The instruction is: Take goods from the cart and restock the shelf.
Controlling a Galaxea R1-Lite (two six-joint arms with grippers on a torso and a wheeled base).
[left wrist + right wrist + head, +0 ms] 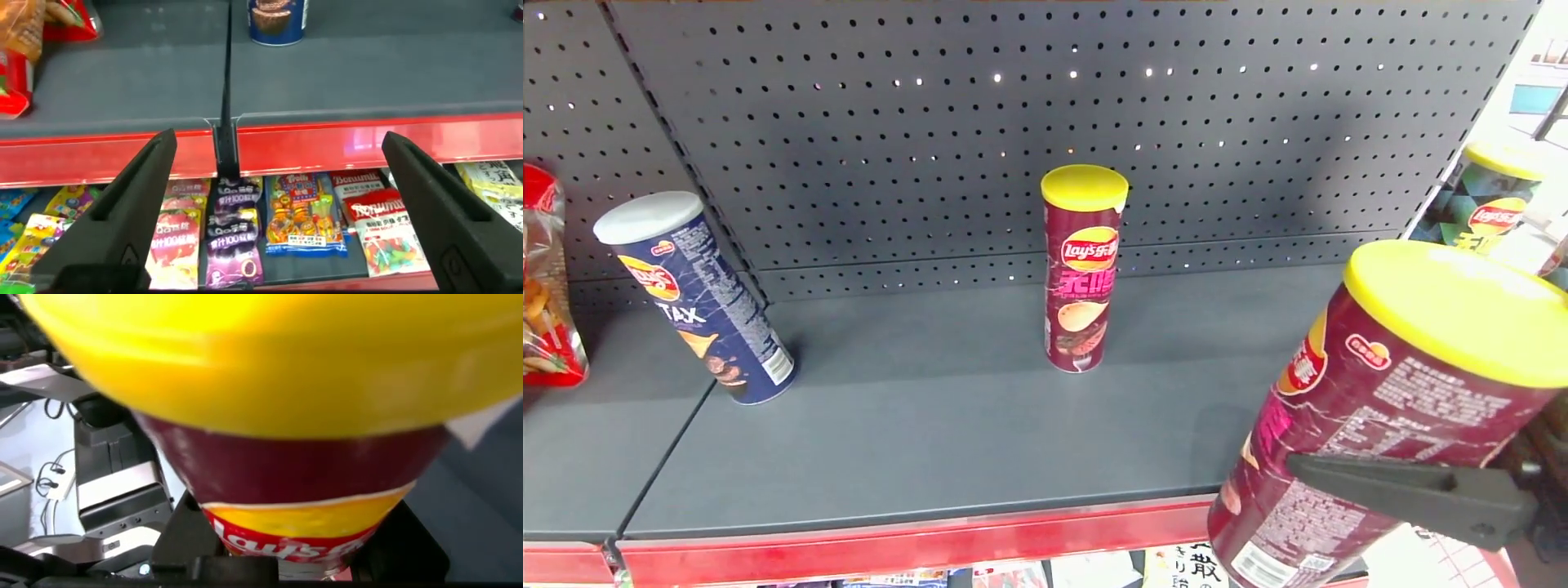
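Maroon can [1405, 384] clamped in R gripper [1327, 478].

A maroon chip can [1380, 408] with a yellow lid fills the lower right of the frame, clamped in the right gripper [1372, 482]. On the grey shelf [931, 441], a matching can [1082, 273] stands upright at centre; a blue can [698, 302] stands at left, near a red snack bag [543, 286] at the edge.
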